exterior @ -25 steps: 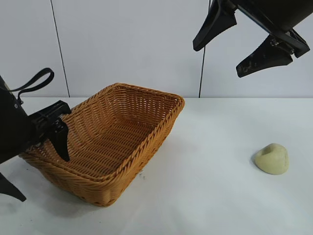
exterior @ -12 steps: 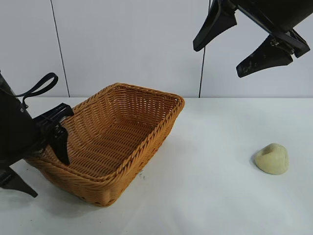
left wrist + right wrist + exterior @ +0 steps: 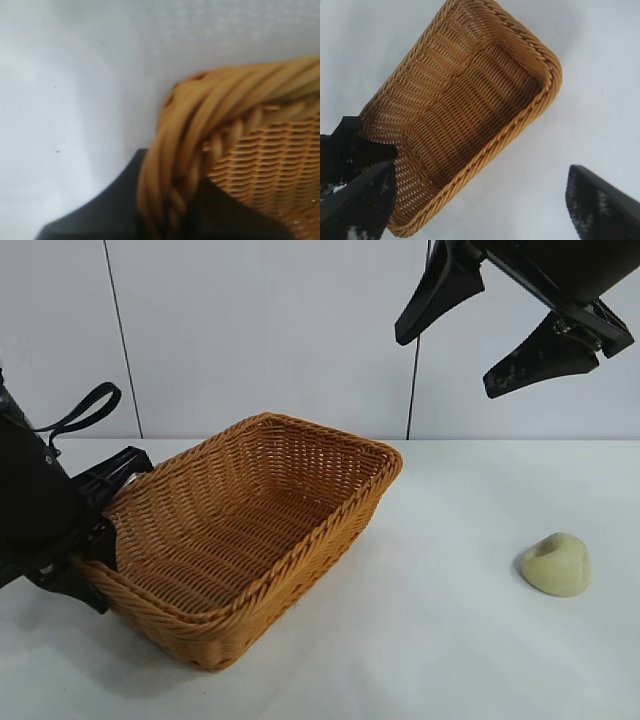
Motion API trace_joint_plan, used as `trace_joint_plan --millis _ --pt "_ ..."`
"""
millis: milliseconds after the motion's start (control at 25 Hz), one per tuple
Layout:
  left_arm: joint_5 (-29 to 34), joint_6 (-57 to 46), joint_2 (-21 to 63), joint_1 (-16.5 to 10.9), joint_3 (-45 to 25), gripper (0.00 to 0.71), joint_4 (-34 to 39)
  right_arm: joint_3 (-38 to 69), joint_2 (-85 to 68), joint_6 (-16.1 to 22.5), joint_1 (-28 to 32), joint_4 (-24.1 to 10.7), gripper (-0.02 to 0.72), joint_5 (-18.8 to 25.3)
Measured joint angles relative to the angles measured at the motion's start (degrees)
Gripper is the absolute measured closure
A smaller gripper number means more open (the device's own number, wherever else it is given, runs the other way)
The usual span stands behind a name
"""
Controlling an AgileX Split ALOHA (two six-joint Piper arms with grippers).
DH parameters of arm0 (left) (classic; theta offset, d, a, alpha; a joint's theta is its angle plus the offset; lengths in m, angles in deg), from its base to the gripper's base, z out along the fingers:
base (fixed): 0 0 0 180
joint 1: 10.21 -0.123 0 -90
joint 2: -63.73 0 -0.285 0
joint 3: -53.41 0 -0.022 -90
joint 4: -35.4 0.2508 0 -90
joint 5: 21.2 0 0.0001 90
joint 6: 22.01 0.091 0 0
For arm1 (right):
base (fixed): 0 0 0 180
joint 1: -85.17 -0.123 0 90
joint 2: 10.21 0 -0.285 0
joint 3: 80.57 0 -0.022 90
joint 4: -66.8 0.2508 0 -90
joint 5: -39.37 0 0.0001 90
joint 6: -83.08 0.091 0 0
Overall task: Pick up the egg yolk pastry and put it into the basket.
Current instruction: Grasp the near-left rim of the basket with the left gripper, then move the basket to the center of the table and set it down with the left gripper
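While pastry (image 3: 556, 564) far from fingers (image 3: 95, 575)

Left gripper (image 3: 95, 540) at the basket (image 3: 300, 540) rim; egg yolk pastry (image 3: 556, 564) well apart on table (image 3: 450, 640).

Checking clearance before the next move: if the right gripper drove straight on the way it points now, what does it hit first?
Probably the basket: the right wrist view looks between the open right gripper fingers straight at it. The egg yolk pastry lies off that line. Depth is unclear.
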Motion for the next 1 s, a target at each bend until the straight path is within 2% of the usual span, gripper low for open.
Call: trace_joint_plan --millis 120,400,840,1000 --pt "4.69 4.58 0.14 -1.42 4.24 0.619 -0.43 0.00 0.00 0.00 0.00 -0.06 0.047 0.05" --pt "15.21 27.56 -0.80 -6.75 16.35 0.619 -4.01 0.00 0.00 0.00 0.00 -0.43 0.047 0.19" --pt "32.72 48.66 -14.07 -7.21 35.08 0.620 -4.07 0.00 0.00 0.00 0.00 -0.43 0.047 0.48" --pt "33.15 50.11 -15.78 -7.21 36.31 0.620 -4.70 0.00 0.00 0.00 0.00 -0.56 0.047 0.63"
